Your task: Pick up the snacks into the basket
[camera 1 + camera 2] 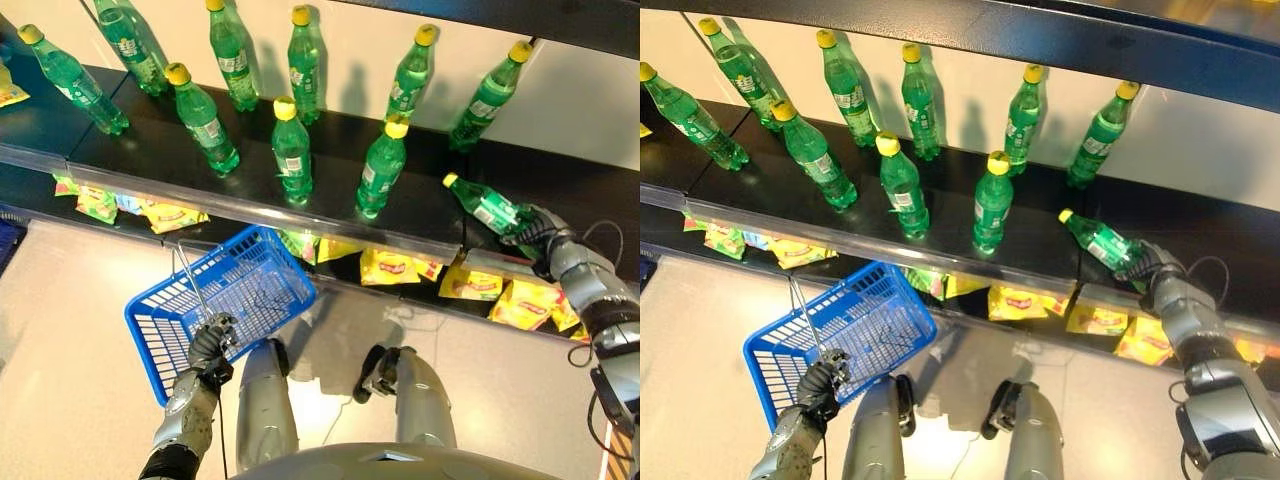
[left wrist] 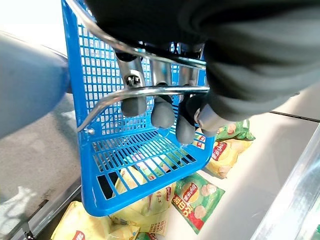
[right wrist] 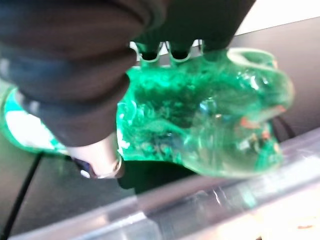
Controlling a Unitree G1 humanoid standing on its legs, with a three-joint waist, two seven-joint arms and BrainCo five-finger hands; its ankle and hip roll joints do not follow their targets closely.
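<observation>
Bottle (image 3: 210, 115) is being clamped in right hand (image 1: 530, 232), tilted, cap pointing left; basket (image 1: 225, 300) is being held by handle in left hand (image 1: 210, 345), well left and below.

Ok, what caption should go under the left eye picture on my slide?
Right hand grips a tilted green bottle at the shelf; left hand holds the blue basket.

Basket (image 1: 240, 290): blue plastic grid, silver wire handle (image 2: 145, 92) under dark fingertips (image 2: 162, 114). Bottle (image 3: 210, 125) inside the right hand's (image 1: 535, 238) curled fingers: clear green, yellow cap. Snack bags (image 2: 192, 197) beyond the left fingertips: yellow and green, red marks. Shelf (image 1: 420, 215): black.
</observation>
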